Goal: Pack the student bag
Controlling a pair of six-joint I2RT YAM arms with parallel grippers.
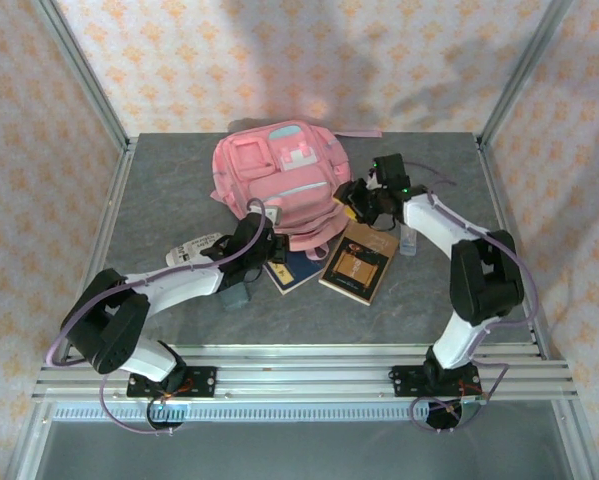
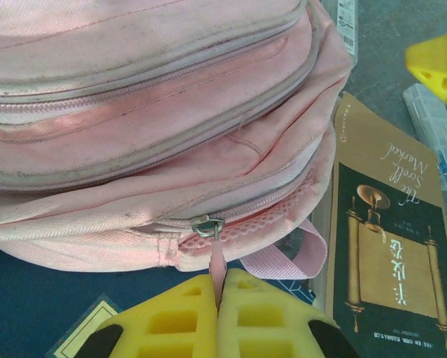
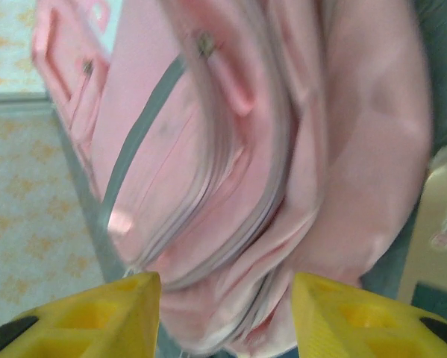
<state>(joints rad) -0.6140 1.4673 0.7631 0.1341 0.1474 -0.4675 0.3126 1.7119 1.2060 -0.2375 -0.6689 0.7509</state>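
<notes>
The student bag (image 1: pixel 279 175) is a pink backpack lying in the middle of the table with its front pockets facing up. My left gripper (image 2: pixel 222 277) is at its near edge, shut on the pink zipper pull tab (image 2: pixel 217 257) that hangs from the metal slider (image 2: pixel 207 226). From above, the left gripper (image 1: pixel 262 222) sits at the bag's near-left corner. My right gripper (image 1: pixel 359 200) is at the bag's right side. Its yellow fingers (image 3: pixel 126 313) stand apart, with the bag's pink fabric (image 3: pixel 230 224) bulging just beyond them and a gap on either side.
A dark book with gold print (image 1: pixel 359 262) and a blue book (image 1: pixel 291 272) lie partly under the bag's near edge. A clear plastic case (image 1: pixel 409 240) lies to the right. A white packet (image 1: pixel 194 250) lies under the left arm. Metal frame posts edge the table.
</notes>
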